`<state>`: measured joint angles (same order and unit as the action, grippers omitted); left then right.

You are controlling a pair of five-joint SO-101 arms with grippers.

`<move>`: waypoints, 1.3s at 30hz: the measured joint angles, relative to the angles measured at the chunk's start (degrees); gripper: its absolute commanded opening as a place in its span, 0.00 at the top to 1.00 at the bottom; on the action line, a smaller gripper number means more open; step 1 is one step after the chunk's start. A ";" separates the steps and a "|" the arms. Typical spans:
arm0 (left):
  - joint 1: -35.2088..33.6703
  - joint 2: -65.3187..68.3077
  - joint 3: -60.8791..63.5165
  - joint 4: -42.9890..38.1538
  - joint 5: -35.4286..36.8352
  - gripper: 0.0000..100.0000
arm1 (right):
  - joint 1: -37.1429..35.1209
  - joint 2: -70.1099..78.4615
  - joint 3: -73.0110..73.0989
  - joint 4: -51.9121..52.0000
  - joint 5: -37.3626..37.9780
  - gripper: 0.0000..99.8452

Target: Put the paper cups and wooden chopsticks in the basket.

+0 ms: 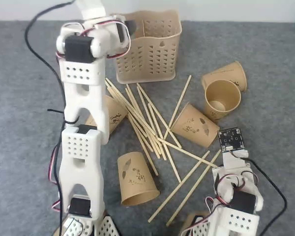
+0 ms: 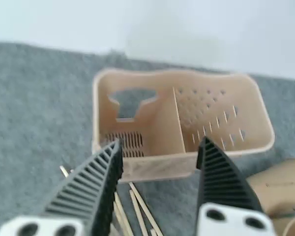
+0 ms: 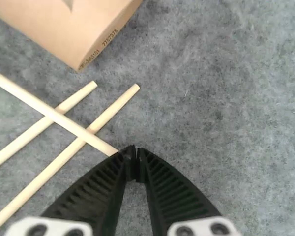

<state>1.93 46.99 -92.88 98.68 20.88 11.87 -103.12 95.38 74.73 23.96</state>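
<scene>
Now my left gripper [image 2: 161,145] hangs part open, holding nothing, just on the near side of the beige perforated plastic basket [image 2: 157,167], whose two compartments show bare walls. My right gripper [image 3: 136,153], jaws closed on nothing, sits near right over the grey carpet [image 1: 19,162]. Brown paper cups [image 1: 137,179] and pale wooden chopsticks [image 1: 145,125] lie scattered between.
</scene>
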 measured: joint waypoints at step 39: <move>4.66 5.80 -1.32 -6.24 8.97 0.74 | 0.00 0.00 0.00 0.00 0.00 0.99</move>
<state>6.59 52.79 -94.20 92.44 29.85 11.87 -103.12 95.38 74.73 23.96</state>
